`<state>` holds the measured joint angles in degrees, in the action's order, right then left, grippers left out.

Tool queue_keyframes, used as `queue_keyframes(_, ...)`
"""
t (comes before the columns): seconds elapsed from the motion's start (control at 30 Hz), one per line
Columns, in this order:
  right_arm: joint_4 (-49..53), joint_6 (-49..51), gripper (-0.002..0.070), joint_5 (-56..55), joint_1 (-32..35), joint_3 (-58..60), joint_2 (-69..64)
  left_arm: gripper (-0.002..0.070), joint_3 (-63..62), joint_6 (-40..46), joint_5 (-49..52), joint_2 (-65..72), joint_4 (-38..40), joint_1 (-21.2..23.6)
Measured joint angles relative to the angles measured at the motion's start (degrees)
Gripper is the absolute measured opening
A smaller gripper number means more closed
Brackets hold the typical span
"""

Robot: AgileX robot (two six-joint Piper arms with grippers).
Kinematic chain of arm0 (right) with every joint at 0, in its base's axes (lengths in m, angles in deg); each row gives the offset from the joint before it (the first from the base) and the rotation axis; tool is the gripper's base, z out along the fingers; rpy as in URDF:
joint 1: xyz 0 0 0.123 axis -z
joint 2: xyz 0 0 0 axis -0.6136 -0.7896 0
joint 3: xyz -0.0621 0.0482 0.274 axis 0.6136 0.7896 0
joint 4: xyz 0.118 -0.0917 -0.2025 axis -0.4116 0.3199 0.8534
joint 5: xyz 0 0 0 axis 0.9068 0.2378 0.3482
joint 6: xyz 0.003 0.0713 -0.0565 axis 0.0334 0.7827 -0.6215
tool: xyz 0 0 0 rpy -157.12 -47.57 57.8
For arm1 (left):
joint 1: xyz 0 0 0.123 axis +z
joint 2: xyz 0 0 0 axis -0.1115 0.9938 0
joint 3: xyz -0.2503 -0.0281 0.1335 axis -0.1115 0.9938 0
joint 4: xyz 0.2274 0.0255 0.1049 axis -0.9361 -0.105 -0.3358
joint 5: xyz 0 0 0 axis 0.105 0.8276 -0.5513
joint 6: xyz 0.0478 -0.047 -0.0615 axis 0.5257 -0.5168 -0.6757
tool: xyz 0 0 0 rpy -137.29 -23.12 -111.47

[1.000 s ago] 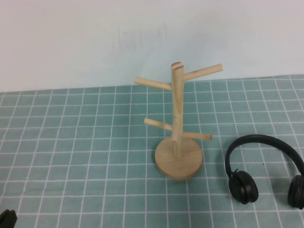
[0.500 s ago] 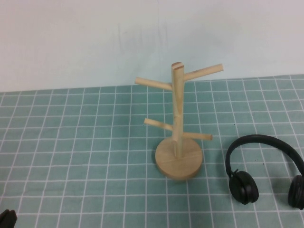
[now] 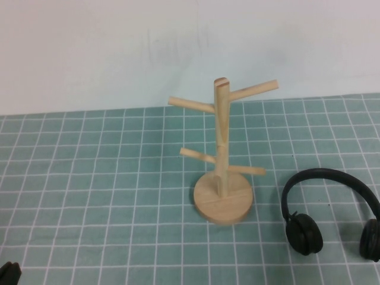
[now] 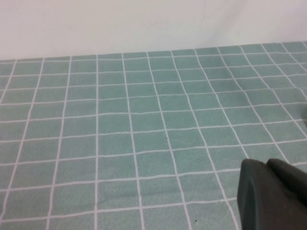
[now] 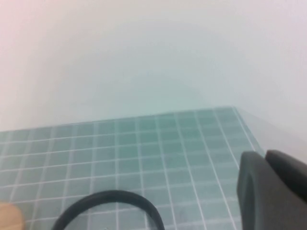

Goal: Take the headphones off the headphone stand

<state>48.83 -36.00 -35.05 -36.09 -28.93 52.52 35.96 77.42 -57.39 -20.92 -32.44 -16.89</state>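
Left arm parked low, right arm higher and moving, headphone stand point(image 3: 222, 178) upright on the teal grid cloth point(image 3: 89, 178), headphones point(image 3: 330, 211) flat to its right, apart, left gripper point(image 3: 9, 273) well left, right gripper point(image 5: 271, 191) above the headband, nothing on the cloth shifted since earlier.

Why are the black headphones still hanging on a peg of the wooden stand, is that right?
Not quite. In the high view the headphones lie flat on the table, to the right of the headphone stand, whose pegs are all bare. Only the left gripper peeks in at the near left corner.
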Motion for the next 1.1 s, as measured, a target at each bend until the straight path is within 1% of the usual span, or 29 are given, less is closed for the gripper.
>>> queue_keyframes(0.07,1.0,2.5,-0.0006,-3.3,0.2,6.0,3.8,-0.0006,0.0,0.0,0.0,0.0,0.0,0.0)
queue_keyframes(0.27,-0.4,4.1,-0.0006,-11.1,1.2,21.7,12.7,-0.0006,0.0,0.0,0.0,0.0,0.0,0.0)
queue_keyframes(0.47,-1.1,4.3,-0.0006,-14.0,1.3,32.4,14.1,-0.0006,0.0,0.0,0.0,0.0,0.0,0.0)
queue_keyframes(0.73,-1.2,-1.1,-0.0006,-15.2,1.3,32.8,14.2,-0.0006,0.0,0.0,0.0,0.0,0.0,0.0)
queue_keyframes(1.1,-1.4,-1.4,-0.0006,-15.5,1.3,32.8,14.5,-0.0006,0.0,0.0,0.0,0.0,0.0,0.0)
